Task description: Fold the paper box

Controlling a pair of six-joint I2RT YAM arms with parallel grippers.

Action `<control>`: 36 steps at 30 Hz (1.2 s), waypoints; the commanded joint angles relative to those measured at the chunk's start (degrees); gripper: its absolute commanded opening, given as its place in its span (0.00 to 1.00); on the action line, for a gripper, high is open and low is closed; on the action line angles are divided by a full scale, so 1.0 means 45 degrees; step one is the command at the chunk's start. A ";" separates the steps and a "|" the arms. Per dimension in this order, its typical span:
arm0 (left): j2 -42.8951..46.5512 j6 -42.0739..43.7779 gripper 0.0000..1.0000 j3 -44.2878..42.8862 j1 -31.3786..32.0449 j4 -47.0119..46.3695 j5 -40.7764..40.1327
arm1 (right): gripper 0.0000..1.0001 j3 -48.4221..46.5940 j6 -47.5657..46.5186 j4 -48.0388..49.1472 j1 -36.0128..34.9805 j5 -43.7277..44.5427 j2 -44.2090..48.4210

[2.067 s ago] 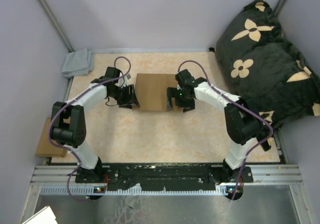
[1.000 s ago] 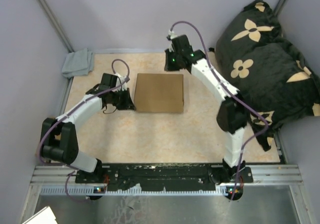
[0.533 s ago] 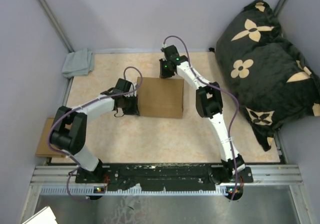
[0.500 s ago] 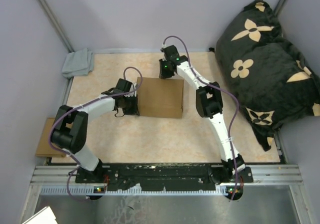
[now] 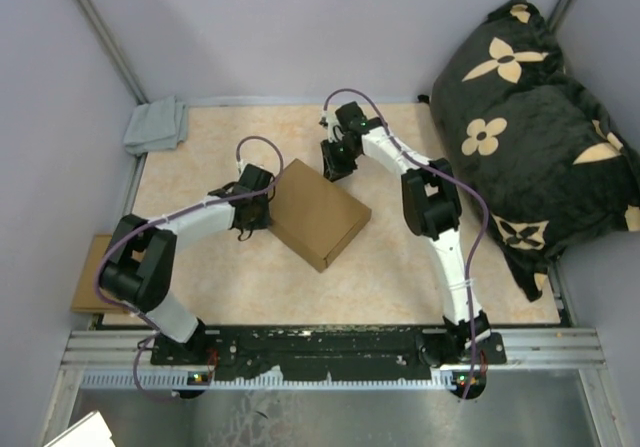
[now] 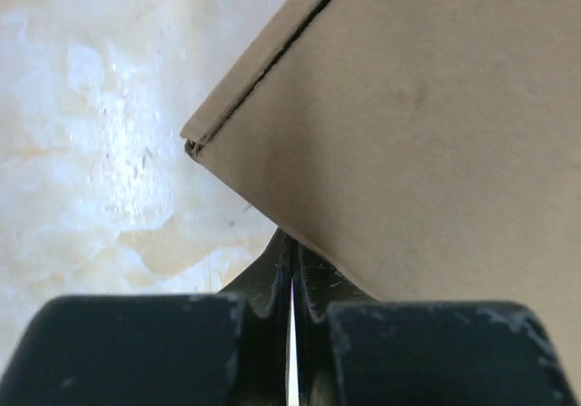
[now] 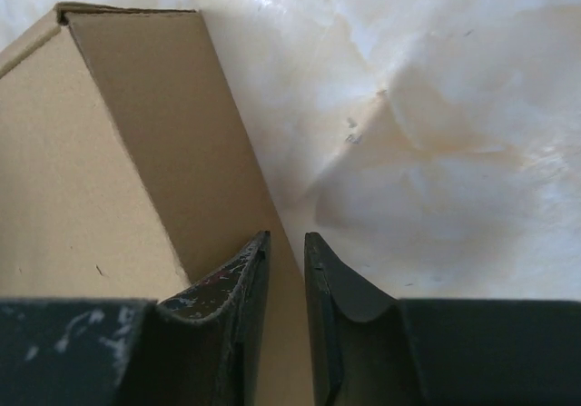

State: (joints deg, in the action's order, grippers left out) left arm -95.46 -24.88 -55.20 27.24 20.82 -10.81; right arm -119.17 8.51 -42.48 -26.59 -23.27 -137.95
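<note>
Now the paper box (image 5: pixel 318 214) sits skewed on the table (image 5: pixel 400 267). Half a second ago its sides ran square to the table's edges; it has since swung round, so one corner points toward the arm bases and another toward the far wall. It looks closed, lid down, with a seam line visible along one upper edge in the left wrist view. I judge the folding largely done, and the turn more likely a nudge from pressing or tucking than a step of its own.

The left gripper (image 5: pixel 256 214) has its fingers pressed together, only a sliver of light between them. Their tips are tucked against the low edge of the box's left wall and hold nothing. The right gripper (image 5: pixel 334 164) is at the box's far corner. Its fingers stand a little apart and are closer together than two seconds ago. The bottom edge of a side wall runs in behind them, and nothing is clearly pinched.

There is ample room. The box lies mid-table, well clear of the near rail, with bare surface on all sides. The black flowered pillow (image 5: pixel 530 117) crowds the right edge, and the right arm's elbow is near it. The grey cloth (image 5: pixel 156 125) lies in the far left corner, and a small cardboard scrap (image 5: pixel 90 282) lies off the left edge, both well apart from the box. Squaring the box again would probably mean pushing on two opposite walls at once.
</note>
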 commanded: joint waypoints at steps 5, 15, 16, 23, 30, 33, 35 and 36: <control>0.3417 -0.0685 0.11 0.1846 0.0676 -0.2461 0.0140 | 0.24 0.0258 0.2755 -0.0690 -0.0556 0.0839 0.1197; 0.4062 -0.1784 0.09 0.2141 0.0662 0.1940 0.2385 | 0.24 0.6444 0.3720 0.0698 0.1045 0.4787 0.5457; 0.3913 -0.2110 0.08 0.2231 0.0676 0.2176 0.2475 | 0.24 0.6857 0.3678 0.0774 0.1031 0.4710 0.5714; 0.1886 -0.3563 0.07 0.1879 0.0668 0.1188 0.3546 | 0.24 0.8175 0.3038 0.1647 -0.0238 0.2296 0.6382; -0.0147 -0.4476 0.08 -0.1506 0.1090 -0.1282 0.5423 | 0.24 0.8714 0.4064 0.3447 -0.1822 -0.0671 0.6623; -0.0252 -0.4375 0.08 -0.1859 0.1114 -0.0839 0.5177 | 0.24 0.8794 0.4339 0.3053 -0.1811 0.0351 0.6567; 0.0166 -0.4229 0.09 -0.1399 0.1114 -0.0424 0.4847 | 0.24 0.8769 0.4163 0.2481 -0.1684 0.1167 0.6554; 0.0455 -0.4137 0.09 -0.1058 0.1114 -0.0180 0.4641 | 0.24 0.8793 0.4097 0.2366 -0.1569 0.1518 0.6583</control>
State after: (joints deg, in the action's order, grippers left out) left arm -96.90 -42.61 -59.02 28.62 29.50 1.61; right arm -79.48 22.28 -35.70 -29.52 -9.04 -109.93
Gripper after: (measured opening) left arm 0.080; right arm 0.238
